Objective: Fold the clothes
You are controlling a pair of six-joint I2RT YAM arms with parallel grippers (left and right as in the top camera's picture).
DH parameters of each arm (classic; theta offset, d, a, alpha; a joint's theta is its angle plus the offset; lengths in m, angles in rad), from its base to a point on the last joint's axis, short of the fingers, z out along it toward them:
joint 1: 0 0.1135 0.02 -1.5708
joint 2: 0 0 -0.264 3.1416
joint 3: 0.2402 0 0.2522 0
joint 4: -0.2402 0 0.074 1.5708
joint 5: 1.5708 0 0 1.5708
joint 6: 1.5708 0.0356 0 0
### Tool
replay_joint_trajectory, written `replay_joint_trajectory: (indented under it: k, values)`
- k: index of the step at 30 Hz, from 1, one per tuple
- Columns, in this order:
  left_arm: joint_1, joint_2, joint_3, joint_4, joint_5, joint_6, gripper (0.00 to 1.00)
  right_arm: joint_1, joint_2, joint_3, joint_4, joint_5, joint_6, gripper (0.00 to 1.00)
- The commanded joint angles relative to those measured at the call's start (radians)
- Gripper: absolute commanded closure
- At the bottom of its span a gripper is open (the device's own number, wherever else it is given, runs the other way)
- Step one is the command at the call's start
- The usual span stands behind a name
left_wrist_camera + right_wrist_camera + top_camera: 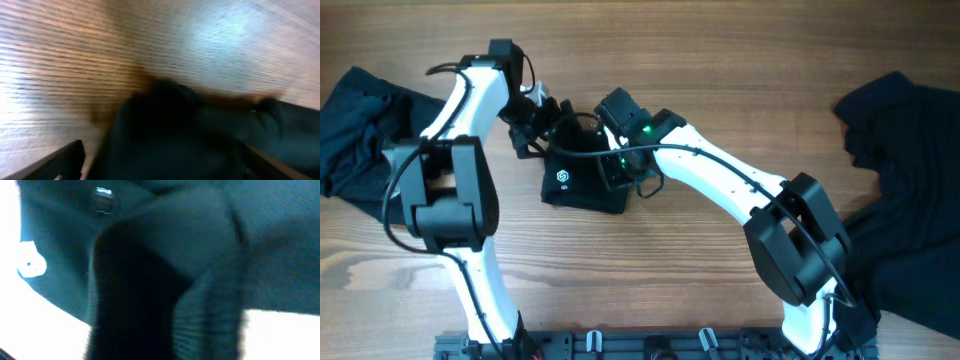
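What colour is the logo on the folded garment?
The logo is white; overhead view shows it best.

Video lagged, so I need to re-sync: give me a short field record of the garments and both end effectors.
centre: small folded black garment with white logo, on the wooden table
left side: crumpled dark clothing pile, unfolded
right side: larger dark clothing heap, unfolded
left end effector: at the folded garment's upper-left edge, fingers apart over dark cloth
right end effector: on the folded garment's upper-right part; open or shut unclear, wrist view blurred
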Motion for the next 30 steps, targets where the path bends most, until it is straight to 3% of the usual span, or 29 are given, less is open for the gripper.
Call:
replay_joint_trajectory:
  k: [1, 4, 6, 10, 14, 19, 21, 24, 26, 30]
  values:
    - [-0.004, 0.015, -0.029, -0.031, -0.029, 0.026, 0.14, 0.007, 0.013, 0.004, -0.117, -0.027, 0.146, 0.96]
    - [0.006, 0.015, -0.037, -0.091, -0.090, 0.026, 0.17, 0.024, 0.013, 0.004, -0.247, -0.024, 0.190, 0.94]
    - [0.007, 0.015, -0.037, -0.094, -0.090, 0.026, 0.16, 0.038, 0.013, 0.004, -0.267, -0.024, 0.190, 0.84]
    - [0.007, 0.015, -0.037, -0.096, -0.088, 0.026, 0.16, 0.063, 0.013, 0.003, -0.319, 0.016, 0.206, 0.80]
    - [0.038, 0.014, -0.037, -0.090, 0.036, 0.054, 0.16, 0.066, 0.013, 0.003, -0.557, 0.332, 0.442, 0.81]
    - [0.059, 0.014, -0.037, -0.096, 0.091, 0.080, 0.14, 0.067, -0.009, 0.004, -0.541, 0.222, 0.470, 0.81]
    - [0.058, 0.014, -0.037, -0.106, 0.182, 0.140, 0.12, 0.062, -0.061, 0.004, -0.540, 0.220, 0.476, 0.80]
    - [0.058, 0.014, -0.037, -0.135, 0.318, 0.240, 0.10, -0.003, -0.176, 0.004, -0.554, 0.263, 0.524, 0.74]
    - [0.051, 0.014, -0.037, -0.155, 0.341, 0.266, 0.07, -0.076, -0.227, 0.004, -0.575, 0.275, 0.516, 0.58]
    - [0.012, 0.014, -0.037, -0.168, 0.340, 0.266, 0.03, -0.154, -0.238, 0.004, -0.629, 0.264, 0.444, 0.58]
